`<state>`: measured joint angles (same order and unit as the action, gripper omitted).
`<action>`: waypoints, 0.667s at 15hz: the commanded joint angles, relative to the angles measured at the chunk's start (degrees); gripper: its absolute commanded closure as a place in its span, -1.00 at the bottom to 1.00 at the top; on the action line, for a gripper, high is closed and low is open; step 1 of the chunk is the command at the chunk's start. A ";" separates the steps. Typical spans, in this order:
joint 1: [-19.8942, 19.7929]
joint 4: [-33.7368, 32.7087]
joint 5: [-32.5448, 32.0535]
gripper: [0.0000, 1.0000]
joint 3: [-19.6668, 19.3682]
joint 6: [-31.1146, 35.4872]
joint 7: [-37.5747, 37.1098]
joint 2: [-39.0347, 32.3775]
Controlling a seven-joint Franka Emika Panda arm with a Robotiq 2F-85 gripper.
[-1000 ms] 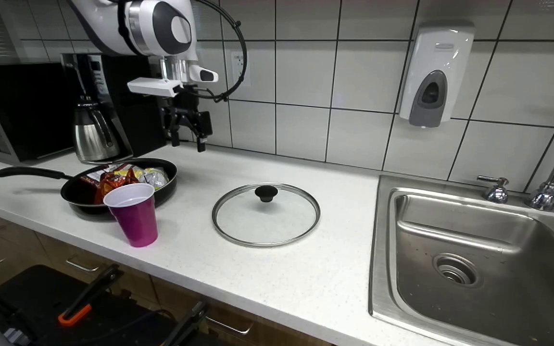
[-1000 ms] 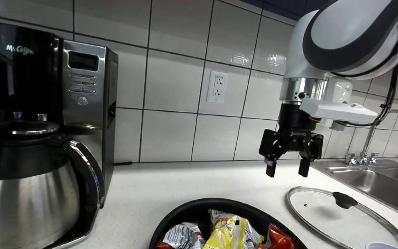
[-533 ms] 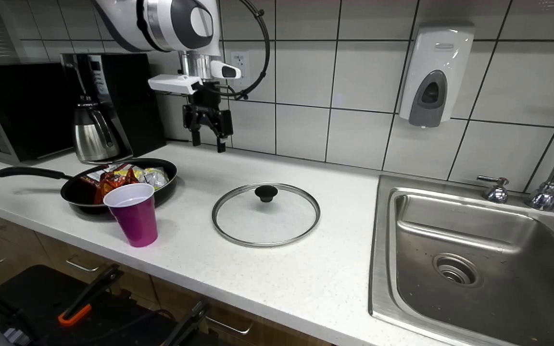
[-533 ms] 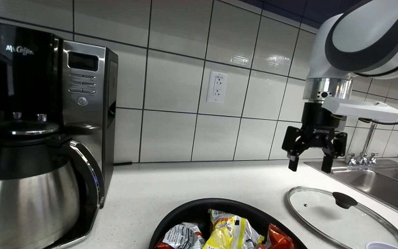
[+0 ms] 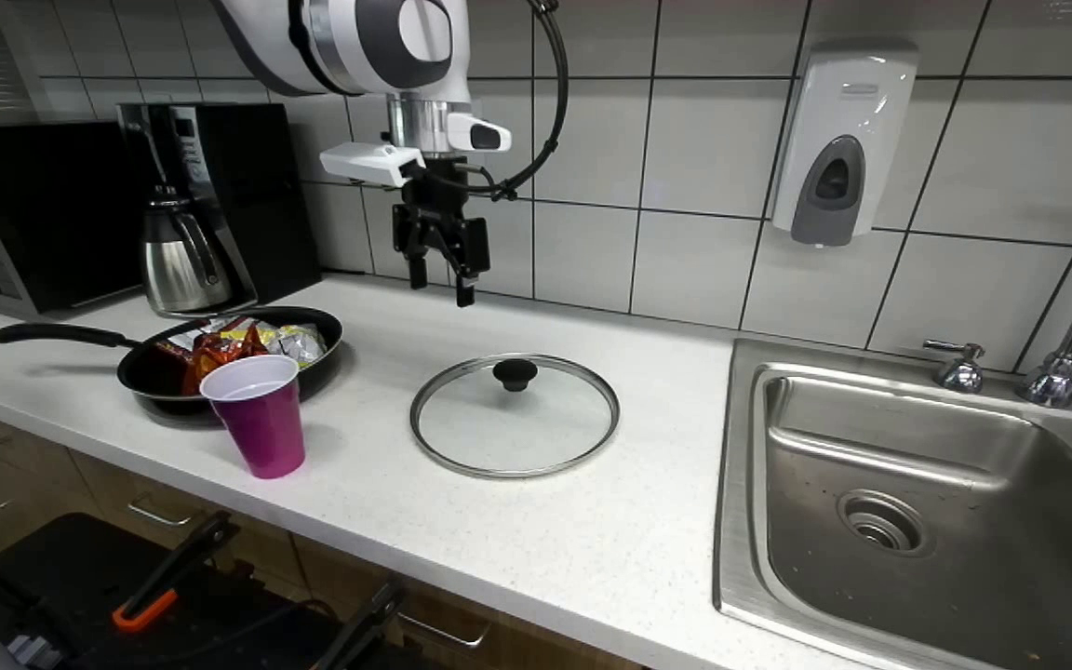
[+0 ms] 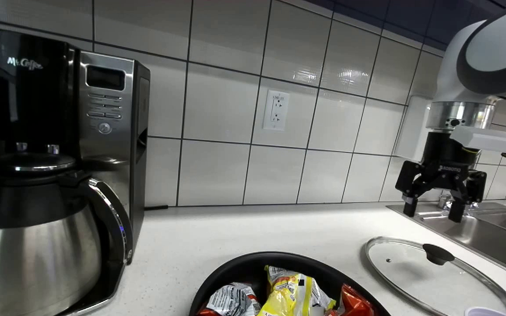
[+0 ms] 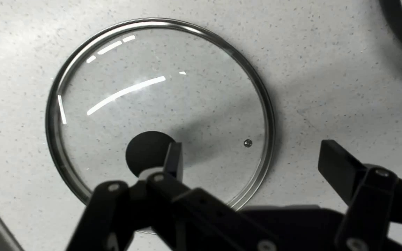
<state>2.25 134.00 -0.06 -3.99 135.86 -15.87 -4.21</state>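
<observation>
- lid [image 5: 515, 423] lies flat on the table [image 5: 536, 530], between pan [image 5: 168, 406] and sink [image 5: 743, 484]
- jaws wide apart, empty, raised near it
- likely glass: stiff, slick, breakable
- knob [image 5: 515, 374] looks the surest hold

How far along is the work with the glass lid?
Looks not yet begun: shiny red and yellow packets sit in the round black pan. In hand: nothing; the open black pincer hangs apart from the round glass lid. Left, probably: grasping its black knob; the lid lies on the white counter.
</observation>
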 commanded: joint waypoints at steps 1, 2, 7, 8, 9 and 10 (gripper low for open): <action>-2.80 4.23 -1.29 -1.00 -0.88 2.80 0.17 3.63; -3.50 4.87 -1.18 -1.00 -1.27 3.77 0.47 3.79; -5.83 6.28 -1.55 -1.00 -2.86 7.89 0.79 3.16; -6.13 6.35 -2.01 -1.00 -3.16 9.24 0.36 2.65; -6.34 6.28 -2.03 -1.00 -3.34 9.92 0.43 2.16; -6.53 6.20 -2.13 -1.00 -3.53 11.09 0.42 1.50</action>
<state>-3.01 139.18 -0.55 -7.43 143.89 -15.41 -2.67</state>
